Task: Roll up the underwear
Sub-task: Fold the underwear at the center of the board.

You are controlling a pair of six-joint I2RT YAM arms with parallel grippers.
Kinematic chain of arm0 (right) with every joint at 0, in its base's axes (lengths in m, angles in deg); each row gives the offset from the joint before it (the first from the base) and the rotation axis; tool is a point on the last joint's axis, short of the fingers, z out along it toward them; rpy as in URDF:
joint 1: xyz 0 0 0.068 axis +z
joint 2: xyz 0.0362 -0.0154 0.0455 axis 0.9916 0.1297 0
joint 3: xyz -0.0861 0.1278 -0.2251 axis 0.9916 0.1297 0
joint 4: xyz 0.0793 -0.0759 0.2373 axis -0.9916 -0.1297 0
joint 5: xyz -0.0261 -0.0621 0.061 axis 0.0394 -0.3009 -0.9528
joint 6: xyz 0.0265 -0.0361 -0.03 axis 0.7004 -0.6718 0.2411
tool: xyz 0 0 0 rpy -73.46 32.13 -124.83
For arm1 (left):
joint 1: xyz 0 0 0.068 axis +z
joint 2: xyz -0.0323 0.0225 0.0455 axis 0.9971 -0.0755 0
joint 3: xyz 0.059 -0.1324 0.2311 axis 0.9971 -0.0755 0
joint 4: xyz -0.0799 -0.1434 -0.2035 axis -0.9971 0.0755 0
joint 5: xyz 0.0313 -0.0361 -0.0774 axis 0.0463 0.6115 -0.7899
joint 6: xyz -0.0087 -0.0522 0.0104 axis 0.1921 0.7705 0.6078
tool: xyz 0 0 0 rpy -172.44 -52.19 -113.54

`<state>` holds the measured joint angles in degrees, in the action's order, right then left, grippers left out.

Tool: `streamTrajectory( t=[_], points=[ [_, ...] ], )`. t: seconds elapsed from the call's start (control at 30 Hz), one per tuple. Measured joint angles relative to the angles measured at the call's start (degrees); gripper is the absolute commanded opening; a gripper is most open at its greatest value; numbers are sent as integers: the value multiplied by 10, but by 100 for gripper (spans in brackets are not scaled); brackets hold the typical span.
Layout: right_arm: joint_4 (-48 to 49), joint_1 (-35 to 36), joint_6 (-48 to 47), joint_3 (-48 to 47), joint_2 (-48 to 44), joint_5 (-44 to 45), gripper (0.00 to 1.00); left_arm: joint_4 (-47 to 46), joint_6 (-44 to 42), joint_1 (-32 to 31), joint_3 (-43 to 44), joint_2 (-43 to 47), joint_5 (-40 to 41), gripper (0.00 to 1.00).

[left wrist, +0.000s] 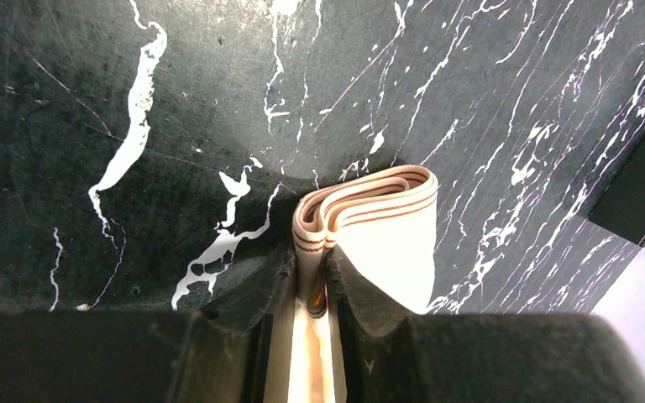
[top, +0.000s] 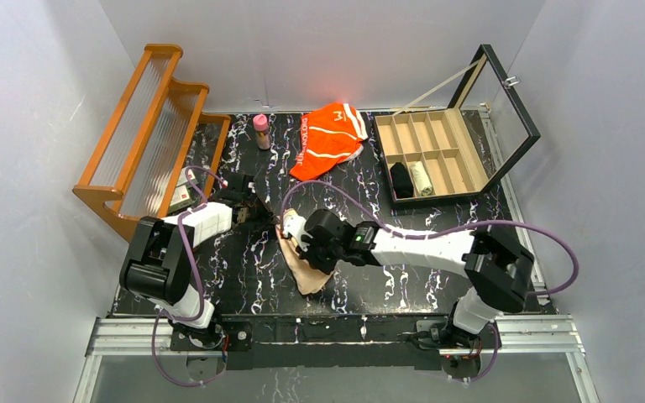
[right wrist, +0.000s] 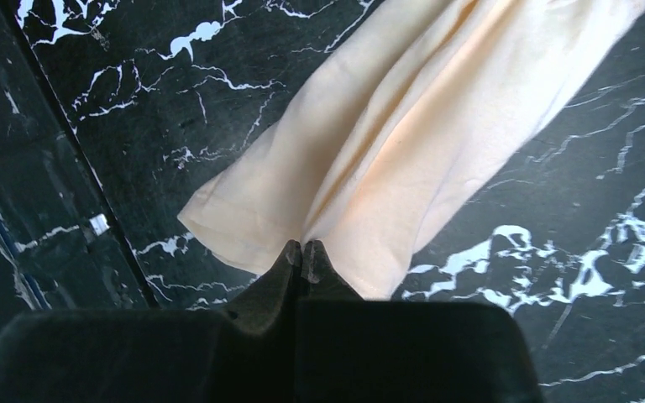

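Left pincer (left wrist: pixel 313 277): clamped on the beige underwear (left wrist: pixel 390 248) waistband
Right pincer (right wrist: pixel 301 250): tips together, pinching its thin hem
Risk: hem slips free and the roll goes slack

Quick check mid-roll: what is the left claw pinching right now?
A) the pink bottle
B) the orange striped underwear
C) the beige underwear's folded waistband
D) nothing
C: in the left wrist view the left claw is closed on the striped waistband fold of the beige underwear; the orange underwear lies well away from it.
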<state>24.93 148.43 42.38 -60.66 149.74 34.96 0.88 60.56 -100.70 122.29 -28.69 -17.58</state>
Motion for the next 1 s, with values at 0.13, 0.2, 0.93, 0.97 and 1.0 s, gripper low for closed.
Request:
streamTrajectory(
  t=[0.13,0.2,0.93,0.97,1.0],
  points=[
    [-7,15,47,-30,46,8,1,0,-2,2,2,0,0,17],
    [-9,18,69,-44,67,8,1,0,-2,3,2,0,0,21],
    [47,21,223,-29,114,3,1,71,-2,12,27,76,-2,50],
    [50,21,225,-28,114,2,1,70,2,12,27,77,-9,49],
    [51,21,227,-27,114,2,1,68,3,12,26,77,-15,48]
  ],
)
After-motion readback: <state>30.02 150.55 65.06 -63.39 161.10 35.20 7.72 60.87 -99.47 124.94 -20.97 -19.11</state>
